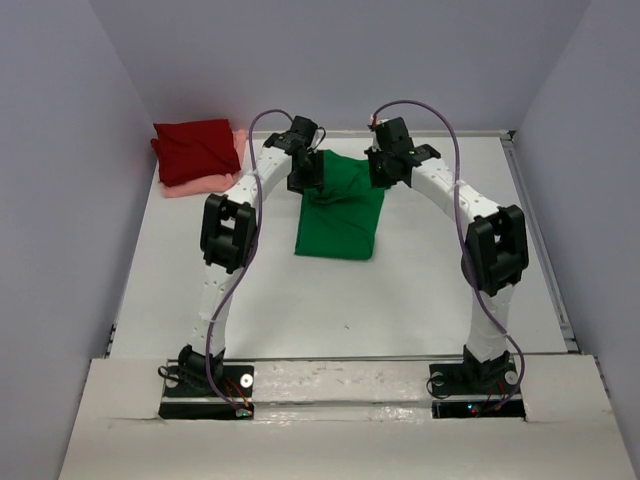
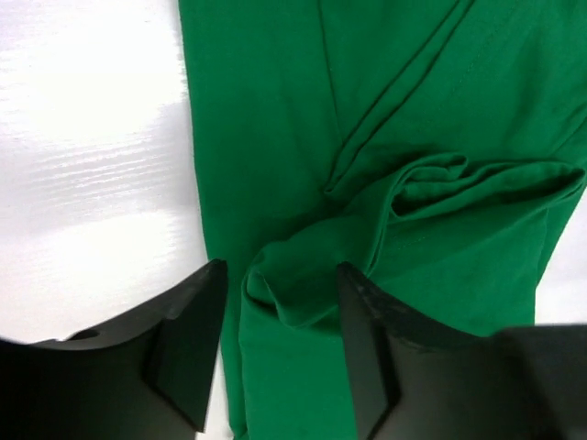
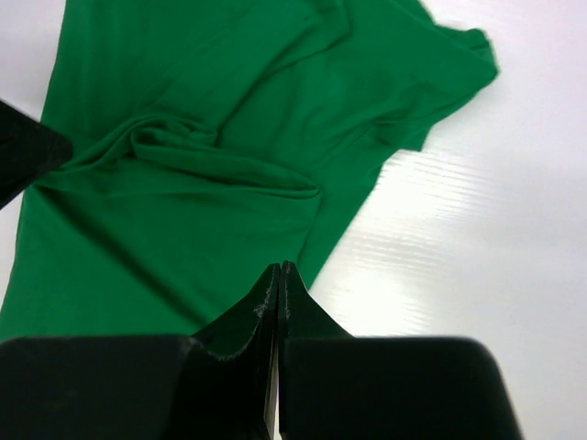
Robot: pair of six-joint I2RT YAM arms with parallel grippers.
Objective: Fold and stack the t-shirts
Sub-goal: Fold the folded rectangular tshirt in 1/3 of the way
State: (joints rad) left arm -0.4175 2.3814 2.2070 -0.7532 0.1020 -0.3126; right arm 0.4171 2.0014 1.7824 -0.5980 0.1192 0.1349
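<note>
Left claw (image 2: pixel 280 275) is spread in its own wrist view. A bunched ridge of the green shirt (image 2: pixel 275 137) sits in the gap between the two fingers, and as far as I can see it isn't squeezed. Right claw (image 3: pixel 278 273) is pressed tight together with nothing between the tips. It hangs over the shirt's edge, right where the green meets the white desk (image 3: pixel 477 229).

From the top camera you'd never know any of that. Both claws sit at the upper end of the green shirt, a bit above mid-frame, but the wrist housings cover the fingers completely.

The wrist cams also show how rumpled the shirt is. In the left one, layers fold over each other, with a puffy fold at centre right. The right one has creases swirling at centre left and a sleeve poking out onto the desk at upper right. There's also a black shape (image 3: pixel 23 156) cutting in at its left edge; I can't tell what it is.

The top view is the only one with the whole layout. The green shirt is a narrow, roughly rectangular strip in the middle of the frame. The red shirt (image 1: pixel 198 148) lies folded on the pink shirt (image 1: pixel 200 183) in the upper left, with pink peeking out along the bottom and right. That pile is well apart from the green one.
</note>
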